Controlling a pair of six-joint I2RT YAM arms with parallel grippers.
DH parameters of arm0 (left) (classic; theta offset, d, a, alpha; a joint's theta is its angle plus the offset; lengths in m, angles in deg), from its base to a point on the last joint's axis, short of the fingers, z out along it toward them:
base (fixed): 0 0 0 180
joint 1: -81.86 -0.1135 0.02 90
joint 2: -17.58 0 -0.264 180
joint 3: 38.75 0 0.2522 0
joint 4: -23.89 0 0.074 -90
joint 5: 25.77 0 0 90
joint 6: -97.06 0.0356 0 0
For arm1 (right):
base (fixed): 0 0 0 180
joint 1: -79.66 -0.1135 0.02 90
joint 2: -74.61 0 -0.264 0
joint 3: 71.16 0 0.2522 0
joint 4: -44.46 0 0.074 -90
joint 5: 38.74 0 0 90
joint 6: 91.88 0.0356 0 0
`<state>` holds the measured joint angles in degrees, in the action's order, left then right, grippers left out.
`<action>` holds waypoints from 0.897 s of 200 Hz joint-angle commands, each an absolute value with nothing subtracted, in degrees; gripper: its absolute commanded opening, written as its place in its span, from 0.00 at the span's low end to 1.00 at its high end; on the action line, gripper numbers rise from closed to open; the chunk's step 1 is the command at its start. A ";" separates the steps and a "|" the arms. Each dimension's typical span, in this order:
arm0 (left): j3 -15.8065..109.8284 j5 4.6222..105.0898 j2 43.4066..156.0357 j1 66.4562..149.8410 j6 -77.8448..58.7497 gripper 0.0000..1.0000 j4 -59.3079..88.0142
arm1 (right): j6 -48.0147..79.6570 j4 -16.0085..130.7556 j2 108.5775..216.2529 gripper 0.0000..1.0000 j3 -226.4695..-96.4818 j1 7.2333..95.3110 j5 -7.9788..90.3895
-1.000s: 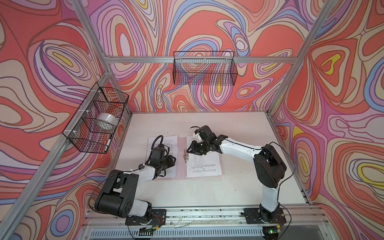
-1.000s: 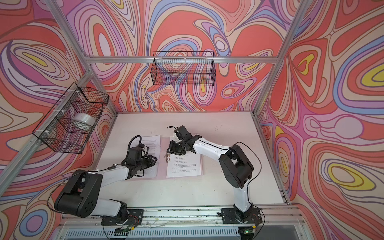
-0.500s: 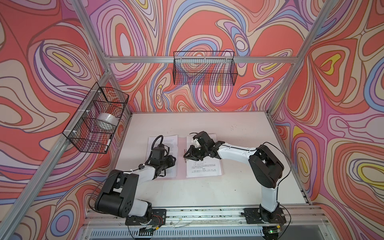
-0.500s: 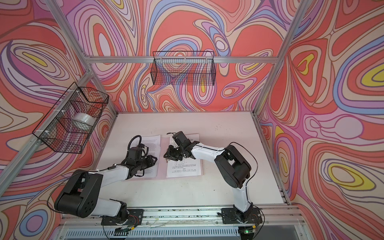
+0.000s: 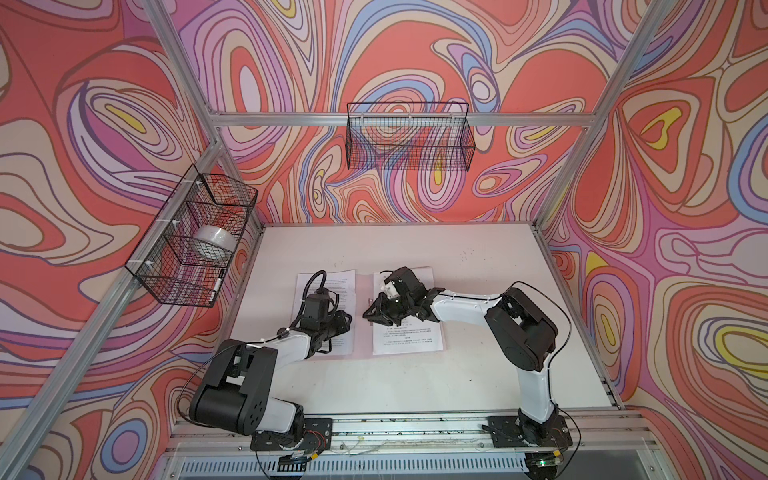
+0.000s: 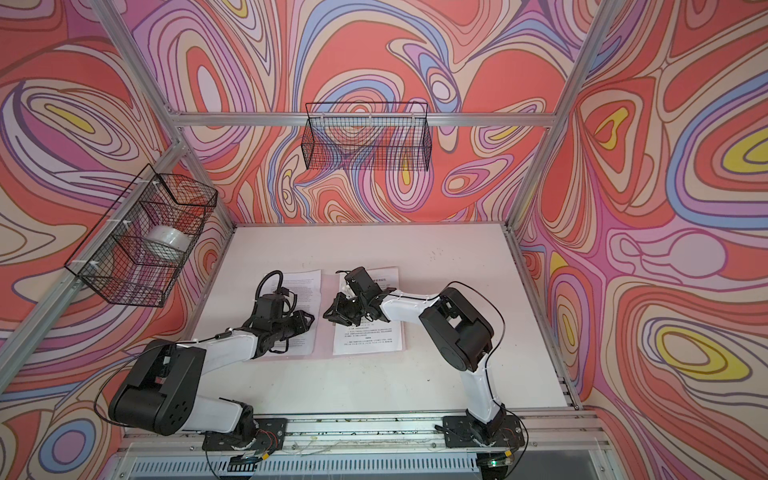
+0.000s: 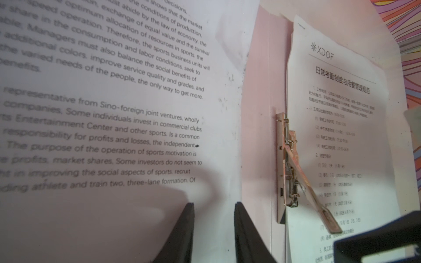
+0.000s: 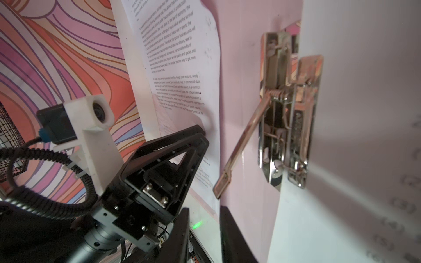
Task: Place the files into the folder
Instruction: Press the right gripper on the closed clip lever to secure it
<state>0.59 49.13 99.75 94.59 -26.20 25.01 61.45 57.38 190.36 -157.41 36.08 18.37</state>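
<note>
The pale-pink folder (image 5: 363, 291) (image 7: 257, 136) lies open on the table. One of the files, a sheet of dense text (image 5: 332, 286) (image 6: 303, 286) (image 7: 114, 91), lies on its left half. Another, with a heading and list (image 5: 407, 336) (image 6: 370, 338) (image 8: 364, 113), lies on the right half, its edge at the metal clip (image 7: 284, 164) (image 8: 284, 113). The clip's lever (image 8: 243, 141) stands raised. My left gripper (image 5: 347, 321) (image 7: 214, 218) rests open on the left sheet's inner edge. My right gripper (image 5: 368, 313) (image 8: 204, 227) is open, low by the spine, just short of the lever's tip.
A wire basket (image 5: 195, 249) on the left wall holds a white tape roll (image 5: 214, 245). Another wire basket (image 5: 409, 139) hangs on the back wall. Aluminium posts frame the table, and a rail (image 5: 415, 428) carries both arm bases at the front.
My right gripper has moved left and down toward the folder's spine and clip. The left arm has stayed still on its sheet.
</note>
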 commanded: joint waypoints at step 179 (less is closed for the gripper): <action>0.06 49.58 99.80 94.25 -26.35 0.31 25.60 | 62.36 55.94 191.94 0.20 -157.50 38.43 17.48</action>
<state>0.62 49.16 99.75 94.59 -26.20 25.01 62.33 56.46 190.69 -156.91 37.98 18.07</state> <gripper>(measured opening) 0.313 0.203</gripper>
